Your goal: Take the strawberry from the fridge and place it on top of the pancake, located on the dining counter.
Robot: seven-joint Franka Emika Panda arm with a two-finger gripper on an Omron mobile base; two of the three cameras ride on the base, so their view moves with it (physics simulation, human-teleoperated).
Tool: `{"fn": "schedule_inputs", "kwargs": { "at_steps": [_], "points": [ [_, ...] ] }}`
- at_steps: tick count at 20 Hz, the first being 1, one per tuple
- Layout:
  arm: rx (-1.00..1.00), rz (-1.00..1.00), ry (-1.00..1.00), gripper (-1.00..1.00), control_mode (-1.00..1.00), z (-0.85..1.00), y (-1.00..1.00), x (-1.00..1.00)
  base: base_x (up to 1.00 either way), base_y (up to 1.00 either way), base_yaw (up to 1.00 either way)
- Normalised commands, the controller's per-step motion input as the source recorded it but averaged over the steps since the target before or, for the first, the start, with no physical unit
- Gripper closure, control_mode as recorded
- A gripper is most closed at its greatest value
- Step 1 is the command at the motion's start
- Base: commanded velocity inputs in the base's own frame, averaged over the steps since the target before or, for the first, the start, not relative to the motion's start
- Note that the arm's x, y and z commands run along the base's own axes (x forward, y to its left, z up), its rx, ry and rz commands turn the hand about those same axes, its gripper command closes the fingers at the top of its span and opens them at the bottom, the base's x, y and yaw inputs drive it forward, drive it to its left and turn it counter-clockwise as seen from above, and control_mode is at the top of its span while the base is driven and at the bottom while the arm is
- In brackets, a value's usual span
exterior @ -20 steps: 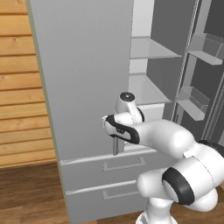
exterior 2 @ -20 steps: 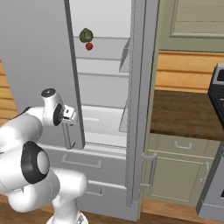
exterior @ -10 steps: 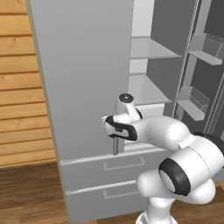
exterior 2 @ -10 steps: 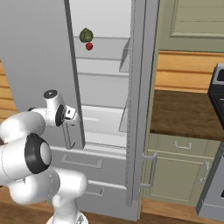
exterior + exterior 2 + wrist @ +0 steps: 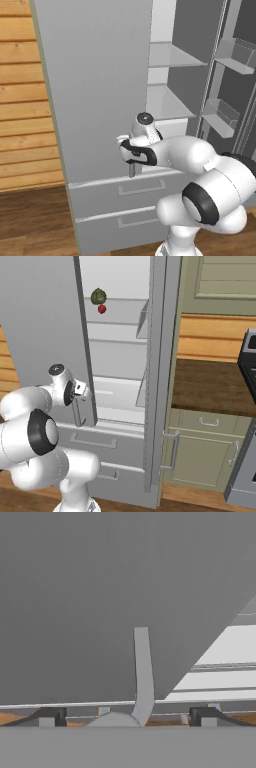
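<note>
our fingers (image 5: 127, 716) spread wide around the grey fridge (image 5: 95, 90) door handle (image 5: 142, 672); tiny red strawberry (image 5: 102, 309) unpicked, shelved.

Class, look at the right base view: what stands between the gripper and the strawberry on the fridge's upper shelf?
The edge of the fridge's left door: the gripper sits by it, low; the strawberry lies inside, higher.

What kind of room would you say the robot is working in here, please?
Most likely a home kitchen: an open fridge holding a strawberry, green cabinets under a dark counter, and what looks like a stove.
</note>
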Motion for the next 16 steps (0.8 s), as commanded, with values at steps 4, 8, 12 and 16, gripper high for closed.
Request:
{"fn": "schedule_inputs", "kwargs": {
  "at_steps": [4, 8, 12, 16],
  "points": [
    [0.00, -0.03, -0.07, 1.00, -1.00, 0.00, 0.06, 0.00, 0.00, 0.00, 0.00],
    [0.00, -0.08, -0.07, 1.00, -1.00, 0.00, 0.00, -0.04, 0.00, 0.00, 0.00],
    [0.00, -0.16, -0.01, 1.00, -1.00, 0.00, 0.08, -0.34, 0.00, 0.00, 0.00],
    [0.00, -0.23, -0.01, 1.00, -1.00, -0.01, 0.24, -0.74, 0.00, 0.00, 0.00]
  ]
}}
